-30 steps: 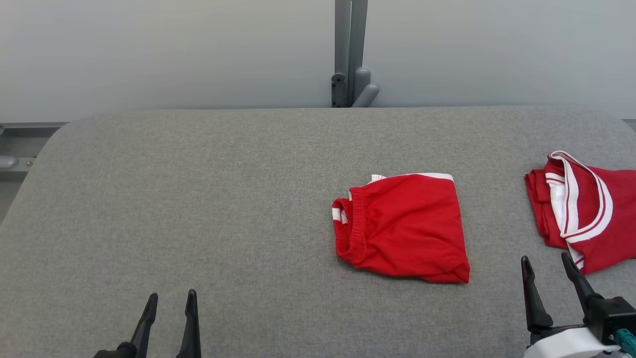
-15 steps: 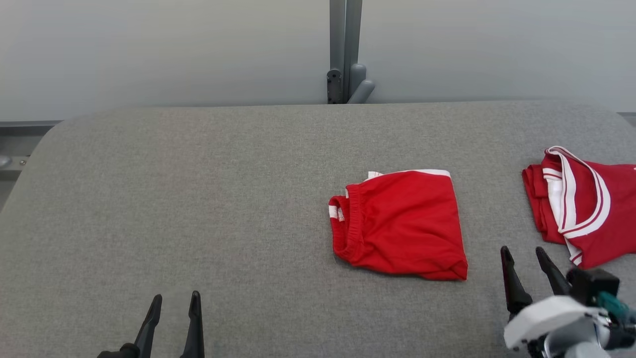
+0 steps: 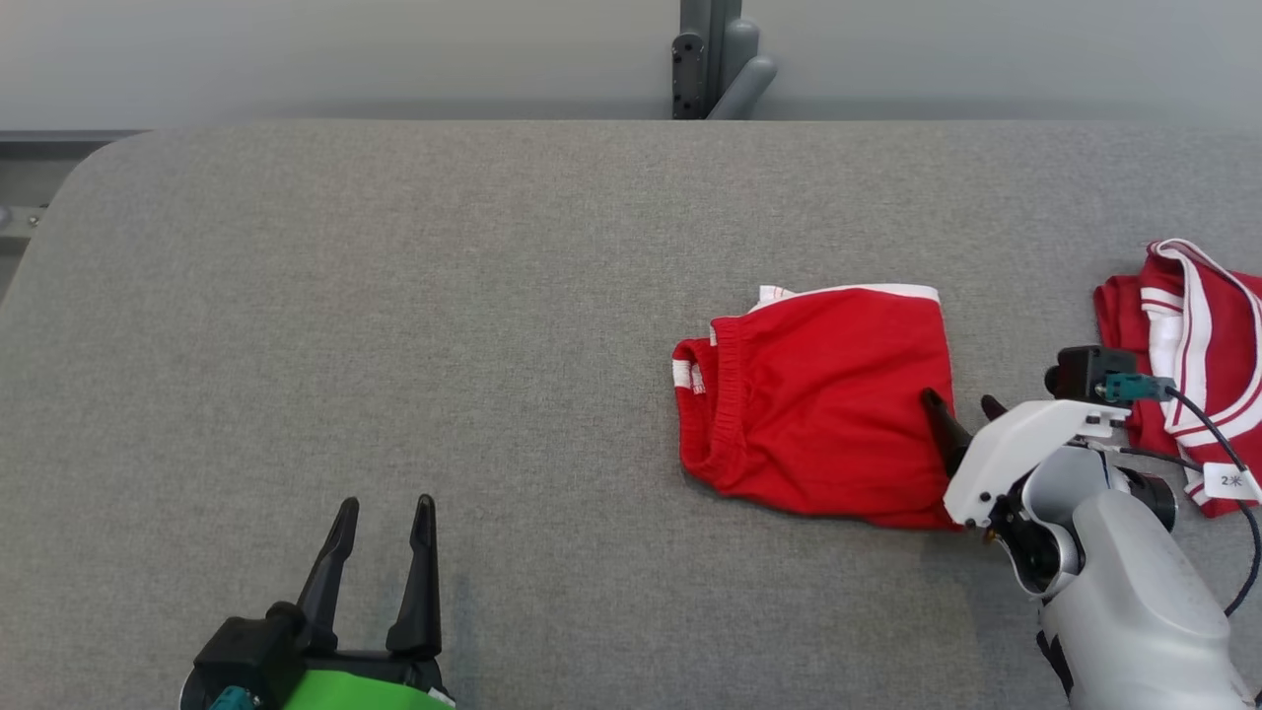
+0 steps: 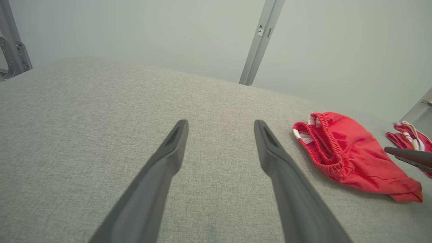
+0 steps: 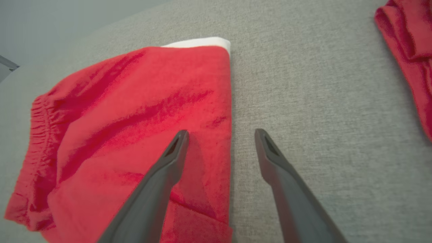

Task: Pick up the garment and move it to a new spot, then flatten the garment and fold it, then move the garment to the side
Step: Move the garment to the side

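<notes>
The folded red shorts (image 3: 818, 394) lie right of centre on the grey padded table (image 3: 394, 296); the right gripper (image 3: 961, 404), jaws apart, straddles their right edge. This looks like the move-aside step: it must close on all layers. The left gripper (image 3: 385, 508) hovers open, well apart.

The desk (image 3: 394, 296) before me is covered in grey fabric, its far corners rounded. Folded red shorts (image 3: 818, 404) lie right of centre. A red-and-white garment (image 3: 1213, 325) lies at the right edge, apart from them.
</notes>
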